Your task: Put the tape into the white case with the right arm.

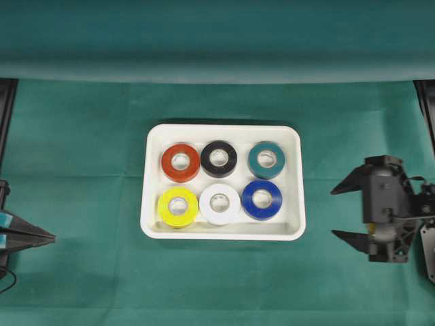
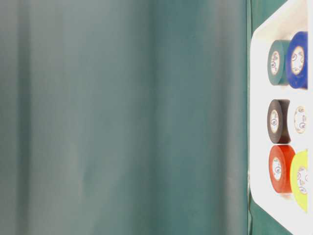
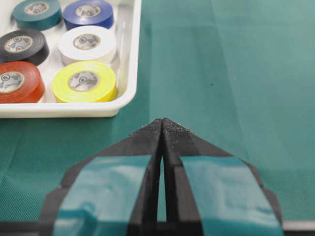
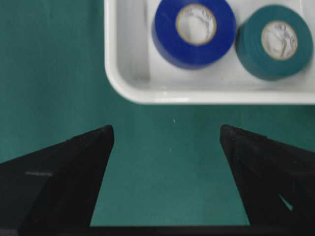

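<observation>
- White case (image 1: 223, 234) lying in the middle of the green cloth (image 1: 81, 170), long side across the overhead view, rim raised all round.
- Six tape rolls inside, lying flat in two rows of three, none outside on the cloth.
- Far row, left to right from overhead: red roll (image 1: 181, 162), black roll (image 1: 219, 158), teal roll (image 1: 266, 159).
- Near row: yellow roll (image 1: 178, 206), white roll (image 1: 219, 204), blue roll (image 1: 262, 199).
- Rolls close together, neighbours touching or almost so; cannot tell which from overhead.
- Right gripper (image 1: 343, 211) well to the right of the case, over bare cloth, pointing toward it.
- Its two black fingers (image 4: 74, 167) spread wide apart, nothing between them but cloth, touching no roll and not the case.
- From the right wrist view, case corner just ahead of the fingertips, with the blue and teal rolls inside it.
- Left gripper (image 1: 49, 237) at the left edge, well apart from the case, tip pointing toward it.
- Its fingers (image 3: 123, 182), with light-blue patches, pressed together at the tips, holding nothing, well above the cloth.
- Green cloth covering the whole table, with faint creases.
- Same green cloth hanging as a backdrop (image 1: 217, 34) behind the table.
</observation>
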Controlling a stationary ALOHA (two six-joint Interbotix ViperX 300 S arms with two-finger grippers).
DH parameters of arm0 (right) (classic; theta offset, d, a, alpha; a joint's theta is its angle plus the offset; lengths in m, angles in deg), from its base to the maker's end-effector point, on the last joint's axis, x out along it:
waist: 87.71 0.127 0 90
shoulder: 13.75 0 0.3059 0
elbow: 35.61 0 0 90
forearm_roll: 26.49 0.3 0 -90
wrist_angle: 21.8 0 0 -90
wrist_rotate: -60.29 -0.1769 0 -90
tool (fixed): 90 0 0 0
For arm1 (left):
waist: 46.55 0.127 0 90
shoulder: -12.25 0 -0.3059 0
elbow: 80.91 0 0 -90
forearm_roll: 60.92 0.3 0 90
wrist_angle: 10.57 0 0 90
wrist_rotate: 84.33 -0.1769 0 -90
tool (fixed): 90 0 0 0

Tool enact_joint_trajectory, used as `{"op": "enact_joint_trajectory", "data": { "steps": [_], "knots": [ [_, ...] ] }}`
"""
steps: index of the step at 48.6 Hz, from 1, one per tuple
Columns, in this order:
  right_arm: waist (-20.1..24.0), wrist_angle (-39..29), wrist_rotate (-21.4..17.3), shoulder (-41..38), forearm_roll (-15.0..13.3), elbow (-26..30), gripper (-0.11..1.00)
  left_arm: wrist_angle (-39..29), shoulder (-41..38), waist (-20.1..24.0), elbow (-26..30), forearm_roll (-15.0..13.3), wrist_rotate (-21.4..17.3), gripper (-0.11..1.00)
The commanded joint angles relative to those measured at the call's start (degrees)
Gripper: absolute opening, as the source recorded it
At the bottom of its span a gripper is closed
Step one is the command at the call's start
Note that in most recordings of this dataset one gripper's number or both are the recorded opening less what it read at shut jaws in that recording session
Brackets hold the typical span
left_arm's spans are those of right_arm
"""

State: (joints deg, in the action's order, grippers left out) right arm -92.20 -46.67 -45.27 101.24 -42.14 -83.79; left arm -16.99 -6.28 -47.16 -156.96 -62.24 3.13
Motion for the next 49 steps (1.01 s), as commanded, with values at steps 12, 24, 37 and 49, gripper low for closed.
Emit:
{"op": "enact_joint_trajectory", "data": {
  "steps": [12,24,37,49],
  "knots": [
    [0.4,0.4,0.0,9.7,0.2,-4.9,0.81,0.6,-0.5,0.1,0.7,-0.1,-0.1,0.0],
    [3.3,1.1,-0.1,17.8,0.8,-9.9,0.81,0.6,-0.5,0.1,0.7,-0.1,-0.1,0.0],
    [6.5,1.1,0.0,22.7,1.3,-12.7,0.8,0.6,-0.5,0.1,0.7,-0.1,-0.1,0.0],
    [6.6,1.4,0.1,26.3,0.9,-13.7,0.79,0.6,-0.5,0.1,0.7,-0.1,-0.1,0.0]
  ]
}}
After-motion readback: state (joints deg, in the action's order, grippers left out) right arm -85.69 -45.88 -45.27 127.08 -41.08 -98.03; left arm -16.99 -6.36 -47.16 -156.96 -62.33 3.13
